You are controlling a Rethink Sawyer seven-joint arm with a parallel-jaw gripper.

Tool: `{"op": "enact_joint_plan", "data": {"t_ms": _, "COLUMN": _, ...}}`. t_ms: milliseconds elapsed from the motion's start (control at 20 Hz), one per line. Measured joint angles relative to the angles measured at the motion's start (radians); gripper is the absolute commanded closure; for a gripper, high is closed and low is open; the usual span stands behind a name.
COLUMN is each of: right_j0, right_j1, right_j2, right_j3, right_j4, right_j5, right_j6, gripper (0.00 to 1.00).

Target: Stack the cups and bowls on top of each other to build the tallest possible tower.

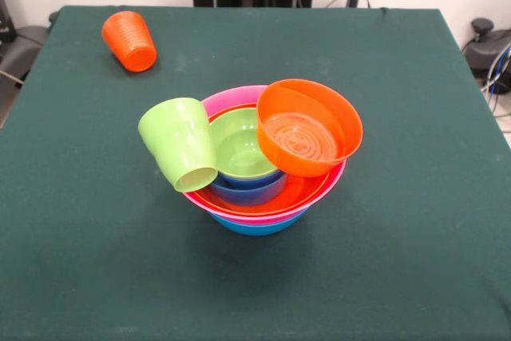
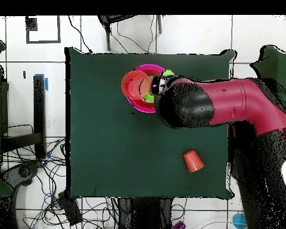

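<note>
The tower (image 1: 255,225) stands mid-table: a wide blue bowl at the base, then a pink bowl (image 1: 239,97) and a large orange bowl (image 1: 279,195). Inside sit a small blue bowl (image 1: 251,192) and a lime-green bowl (image 1: 242,149). A smaller orange bowl (image 1: 307,129) leans tilted on the right rim. The lime-green cup (image 1: 182,143) leans tilted on the left rim. The orange ribbed cup (image 1: 129,41) lies on its side at the far left. In the overhead view the gripper (image 2: 159,87) is over the tower (image 2: 135,84), under the arm's bulk. The front view shows no arm.
The red and black arm (image 2: 229,107) reaches across the green table (image 2: 109,149) from the right in the overhead view and hides part of the tower. The orange cup (image 2: 193,161) lies apart, nearer the robot's base. Cables lie on the floor around the table.
</note>
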Motion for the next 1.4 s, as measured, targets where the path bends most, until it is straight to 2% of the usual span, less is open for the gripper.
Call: {"op": "enact_joint_plan", "data": {"t_ms": 1400, "right_j0": -0.008, "right_j1": -0.003, "right_j2": -0.001, "right_j3": 0.012, "right_j4": -0.016, "right_j5": 0.000, "right_j6": 0.000, "gripper": 0.00}}
